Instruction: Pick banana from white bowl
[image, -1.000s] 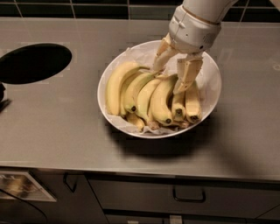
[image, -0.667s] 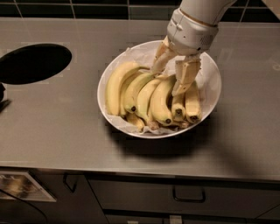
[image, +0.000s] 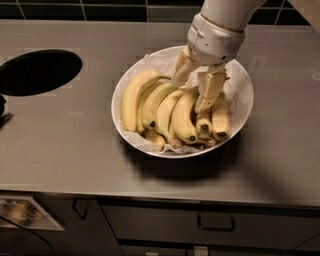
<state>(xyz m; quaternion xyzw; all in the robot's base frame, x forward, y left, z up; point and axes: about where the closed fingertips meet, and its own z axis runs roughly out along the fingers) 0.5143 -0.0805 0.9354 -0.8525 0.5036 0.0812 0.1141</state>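
Observation:
The white bowl (image: 240, 120) sits on the steel counter, lined with crinkled white paper and holding several bananas. The banana (image: 184, 117) is long and curved, with a black dot at its lower tip, and lies in the middle of the bunch. My gripper (image: 196, 86) reaches down from the upper right into the back of the bowl. It is open, with one finger (image: 181, 74) left of the banana's stem end and the other finger (image: 210, 90) right of it. The stem end is hidden behind the fingers.
A broad pale banana (image: 131, 100) lies at the bowl's left, and two short stubby bananas (image: 212, 120) lie at its right. A round dark hole (image: 37, 72) is cut in the counter at left. Cabinet fronts with handles (image: 216, 225) are below the counter's front edge.
The gripper has stayed over the back of the bowl with its fingers spread, perhaps a touch lower among the bananas. The bananas have not moved.

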